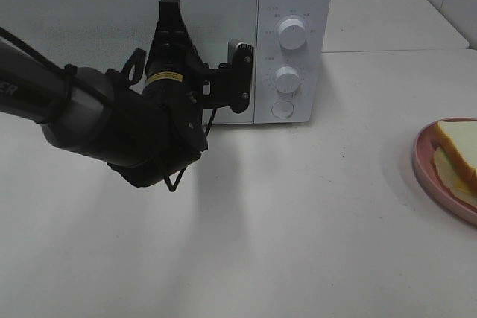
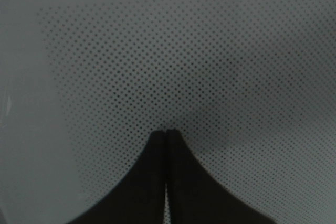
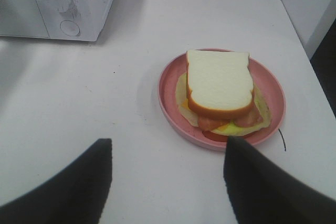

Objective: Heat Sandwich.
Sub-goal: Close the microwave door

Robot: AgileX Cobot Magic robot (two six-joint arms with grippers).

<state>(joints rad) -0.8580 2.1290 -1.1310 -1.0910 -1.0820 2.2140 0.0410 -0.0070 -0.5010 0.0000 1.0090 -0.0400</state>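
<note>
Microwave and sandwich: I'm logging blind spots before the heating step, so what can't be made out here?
- Microwave interior: the frosted, dotted door hides it in the high and left wrist views.
- Dial markings: too small.
- Sandwich and pink plate: cut by the high view's right edge.
- Left gripper: whether its shut tips touch the door.
- Right gripper: absent from the high view.

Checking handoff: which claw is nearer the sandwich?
Right. The right claw hovers open just short of the sandwich on its pink plate; the left claw is shut against the microwave door, far across the table.
</note>
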